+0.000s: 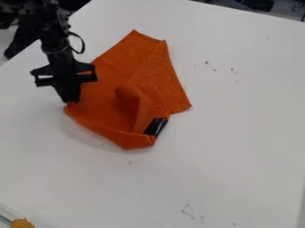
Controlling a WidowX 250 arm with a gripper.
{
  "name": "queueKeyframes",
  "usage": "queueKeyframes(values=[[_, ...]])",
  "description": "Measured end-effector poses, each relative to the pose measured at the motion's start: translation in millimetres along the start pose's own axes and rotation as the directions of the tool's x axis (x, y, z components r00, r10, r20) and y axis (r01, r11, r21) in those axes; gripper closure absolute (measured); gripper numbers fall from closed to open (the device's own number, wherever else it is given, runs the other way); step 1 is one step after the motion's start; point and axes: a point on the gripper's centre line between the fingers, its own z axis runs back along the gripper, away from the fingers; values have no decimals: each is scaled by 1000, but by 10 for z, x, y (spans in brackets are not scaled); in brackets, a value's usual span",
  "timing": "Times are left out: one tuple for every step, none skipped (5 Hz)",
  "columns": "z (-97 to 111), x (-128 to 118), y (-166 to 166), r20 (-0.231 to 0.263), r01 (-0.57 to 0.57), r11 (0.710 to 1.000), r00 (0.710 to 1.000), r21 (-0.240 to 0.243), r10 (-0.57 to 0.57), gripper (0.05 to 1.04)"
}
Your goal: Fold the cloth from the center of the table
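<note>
So, starting far left: down in the bottom corner of the table (pixel 238 133), a small yellowish lump (pixel 22 223), cut off by the edge of the view, right beside a pale, see-through edge of something, too cropped to name. Above that, coming in from the upper left, the black arm (pixel 52 38), with the gripper (pixel 71 99) hanging pretty much straight down. Fingers together, clamped on the left corner of the orange cloth (pixel 110 107), right down near the tabletop. Bit of orange bunched up around the tips, and nearly all the rest of the cloth spread out to the right of them, running up to a point above and down to a rounded bottom edge. Kinda rumpled in the middle, with a raised fold, then a flatter, textured strip along the right side. Black patch (pixel 156 127) at the lower right edge, well apart from the fingers. Further right, just a few dark marks (pixel 233 70) on the white tabletop.
</note>
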Motion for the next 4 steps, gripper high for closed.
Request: queueKeyframes(values=[[345, 198, -159, 36, 38, 999, 999, 33, -39, 988], [705, 432, -564, 90, 98, 994, 991, 52, -103, 988], [930, 605, -1122, 130, 189, 981, 972, 49, -193, 988], [879, 645, -1775, 111, 286, 958, 951, 26, -288, 988]])
